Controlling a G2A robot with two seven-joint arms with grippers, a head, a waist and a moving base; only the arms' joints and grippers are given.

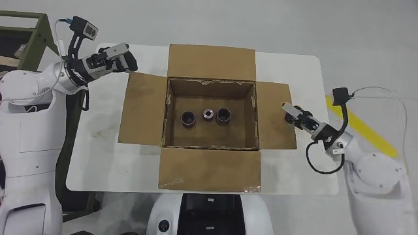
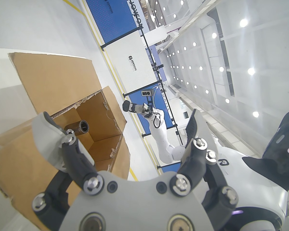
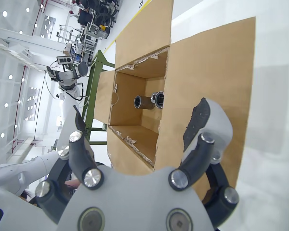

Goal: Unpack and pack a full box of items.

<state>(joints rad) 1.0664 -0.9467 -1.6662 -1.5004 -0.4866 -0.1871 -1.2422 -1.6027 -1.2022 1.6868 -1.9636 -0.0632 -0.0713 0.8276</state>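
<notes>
White tabletop [image 1: 98, 163] under bright hall lighting carries one cardboard box [image 1: 210, 170] at its middle, all four flaps folded out flat and the torn paper edges of its rim showing. On the box floor, toward the far wall, three metal parts lie in a short left-to-right row: the left cylinder [image 1: 189, 117], dark with a round bore showing from above, the middle cylinder [image 1: 208, 113], smaller and paler, and the right cylinder [image 1: 223, 114], dark like the first. They lie close together; whether they touch cannot be told. The left gripper [image 1: 127, 60] hangs over the far left part of the table, just beyond the far corner of the left flap and apart from the cardboard. In its own wrist view the left gripper [image 2: 118, 117] has its fingers [image 2: 48, 135] spread wide with nothing between them, and one cylinder [image 2: 78, 126] shows down in the box past them. The right gripper [image 1: 287, 112] hangs over the outer edge of the right flap, pointing in toward the box. From its wrist view the right gripper [image 3: 139, 106] likewise has its fingers [image 3: 214, 118] well apart, holding and touching nothing, with a dark cylinder [image 3: 143, 102] and a shinier one [image 3: 159, 99] visible beside each other inside the box beyond them. Off the table's far left corner stands a green metal frame [image 1: 26, 36], and a yellow floor line [image 1: 366, 130] runs past the right side.
</notes>
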